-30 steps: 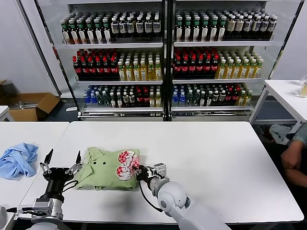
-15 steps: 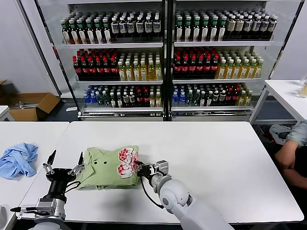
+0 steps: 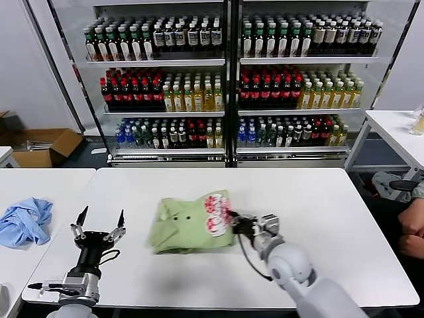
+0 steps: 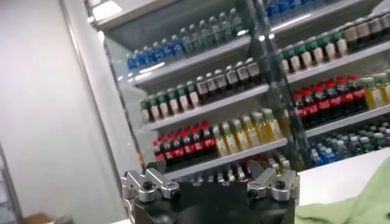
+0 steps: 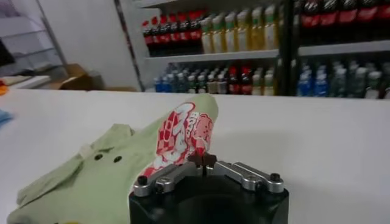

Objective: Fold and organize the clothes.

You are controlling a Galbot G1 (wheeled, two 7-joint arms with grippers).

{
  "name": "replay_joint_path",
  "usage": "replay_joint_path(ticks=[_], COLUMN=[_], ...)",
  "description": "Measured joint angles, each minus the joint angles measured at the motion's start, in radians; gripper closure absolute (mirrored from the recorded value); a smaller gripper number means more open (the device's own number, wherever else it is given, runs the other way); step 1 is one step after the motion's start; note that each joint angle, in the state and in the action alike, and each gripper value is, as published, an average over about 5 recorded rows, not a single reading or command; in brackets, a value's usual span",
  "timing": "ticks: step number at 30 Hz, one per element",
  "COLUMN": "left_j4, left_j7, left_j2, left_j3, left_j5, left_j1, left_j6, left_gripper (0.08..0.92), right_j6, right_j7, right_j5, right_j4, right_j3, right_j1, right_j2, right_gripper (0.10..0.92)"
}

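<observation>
I see several white tables (image 3: pixel 318 218), among them the wide one ahead and a second at the left. One folded light green cotton shirt with a red-and-white print and collar (image 3: pixel 189 225) lies near the middle of the wide table, print side up. I judge it light, limp and prone to unfolding, so I'd hold it at an edge, as now. One crumpled blue cloth (image 3: pixel 25 220) sits on the left table. I have two pincers: my right pincer (image 3: pixel 233 224) is clamped on the shirt's right edge by the print; my left pincer (image 3: pixel 99 232) stands apart and empty, near-left, clear of the shirt.
</observation>
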Motion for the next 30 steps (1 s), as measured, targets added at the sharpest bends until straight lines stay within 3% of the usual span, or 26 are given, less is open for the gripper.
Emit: replay_joint_path(ticks=[8,11,22,30], left_j4=[0.056,0.083,0.146,0.197], left_j7=[0.005,0.005,0.053,0.171], left_j2=[-0.003,-0.003,0.023,0.031], left_j3=[0.045,0.053,0.064,0.066], left_j5=[0.144,0.207,0.357,0.198], left_j1=[-0.035,-0.054,-0.138,-0.227], left_j6=[-0.104,-0.147,-0.26,-0.275], left_gripper=[0.177,0.177,0.177,0.177], right_j6=[0.006,0.008,0.038,0.114], right_j7=[-0.13,-0.16,-0.158,-0.151], right_j5=[-0.144,-0.185,-0.236,-0.276], right_j4=[-0.042,-0.055,-0.011,0.031], right_j3=[0.096,0.114,0.223,0.327], right_j1=[-0.001,-0.005,-0.083,-0.153], right_j2=[-0.045,-0.047,-0.086,-0.094], right_gripper=[0.913,0.861,0.542,0.316])
